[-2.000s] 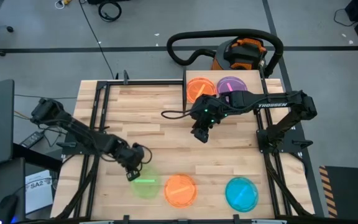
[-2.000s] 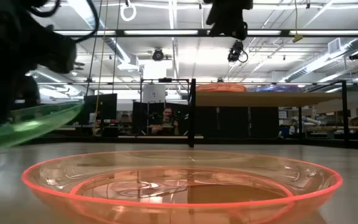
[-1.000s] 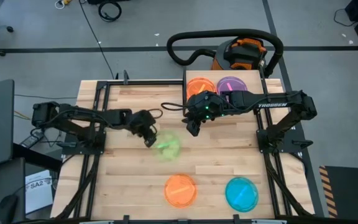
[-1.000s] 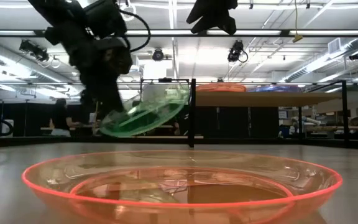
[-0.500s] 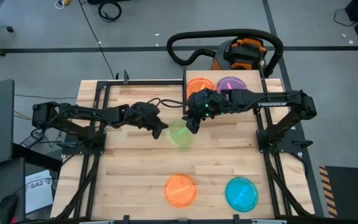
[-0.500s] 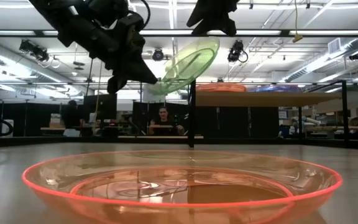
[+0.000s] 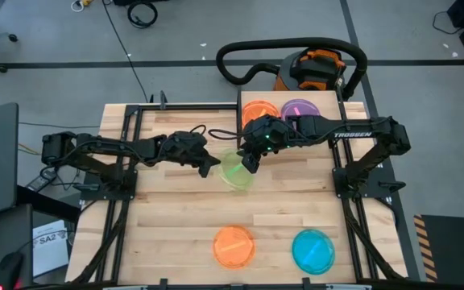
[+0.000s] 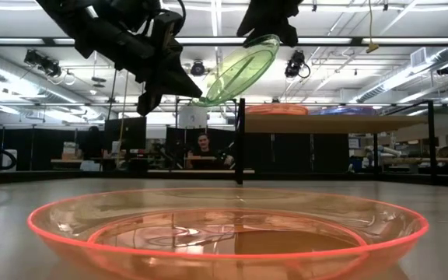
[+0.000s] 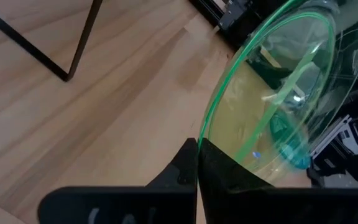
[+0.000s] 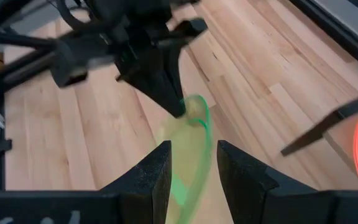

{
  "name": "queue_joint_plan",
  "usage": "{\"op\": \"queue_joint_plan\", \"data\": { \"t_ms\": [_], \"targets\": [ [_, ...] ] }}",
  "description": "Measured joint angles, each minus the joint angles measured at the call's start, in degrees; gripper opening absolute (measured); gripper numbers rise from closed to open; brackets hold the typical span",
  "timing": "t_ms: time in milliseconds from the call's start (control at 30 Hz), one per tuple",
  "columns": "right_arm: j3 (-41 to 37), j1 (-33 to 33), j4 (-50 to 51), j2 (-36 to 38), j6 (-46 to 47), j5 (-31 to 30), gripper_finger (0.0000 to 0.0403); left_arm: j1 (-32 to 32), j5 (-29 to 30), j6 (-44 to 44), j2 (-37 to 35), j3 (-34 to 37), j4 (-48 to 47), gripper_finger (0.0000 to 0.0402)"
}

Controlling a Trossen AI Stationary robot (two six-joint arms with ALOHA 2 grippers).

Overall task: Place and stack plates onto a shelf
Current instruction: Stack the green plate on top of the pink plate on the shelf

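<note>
My left gripper (image 7: 213, 169) is shut on a translucent green plate (image 7: 237, 171), held up in the air near the table's middle and tilted steeply. My right gripper (image 7: 250, 163) is open at the plate's other, higher rim (image 8: 269, 43). In the right wrist view its fingers (image 10: 160, 171) stand on either side of that rim (image 10: 201, 134), and no touch shows. The shelf (image 7: 329, 103) stands at the table's far right and carries an orange plate (image 7: 256, 111) and a pink-purple plate (image 7: 301, 108). Another orange plate (image 7: 234, 246) and a blue plate (image 7: 312, 250) lie flat near the table's near edge. My left gripper pinches the green plate's lower rim (image 9: 210, 137) between its two fingers (image 9: 179, 171). The fingers come from the table's left, slanting down. The plate is lifted clear of the table and slants upward from the fingers toward my right gripper (image 8: 267, 23).
A black frame leg (image 9: 79, 43) and the shelf's black post (image 8: 240, 140) stand close to the plate. A black and orange vacuum (image 7: 312, 68) sits beyond the far edge. Bare planks (image 7: 176, 209) lie between the arms and the near plates. A person (image 8: 204, 152) sits in the room behind.
My left gripper has carried the green plate up and toward the table's far right, to my right gripper, and tipped it steeper. The plate's high rim now sits between my right gripper's fingers. My right gripper has hardly moved.
</note>
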State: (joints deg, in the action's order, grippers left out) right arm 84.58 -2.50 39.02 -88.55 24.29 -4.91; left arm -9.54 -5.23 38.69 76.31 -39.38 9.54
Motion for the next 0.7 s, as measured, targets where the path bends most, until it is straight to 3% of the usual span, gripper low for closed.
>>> {"op": "queue_joint_plan", "data": {
  "t_ms": [333,700],
  "targets": [
    [0.0,0.2,5.9,0.0,0.0,0.1,0.0135,0.0,0.0,0.2,0.0,0.0,0.0,0.0004],
    [0.0,0.2,6.0,0.0,0.2,4.9,0.0125,0.0,0.0,1.3,0.0,0.0,0.0,0.0004]
  ]
}}
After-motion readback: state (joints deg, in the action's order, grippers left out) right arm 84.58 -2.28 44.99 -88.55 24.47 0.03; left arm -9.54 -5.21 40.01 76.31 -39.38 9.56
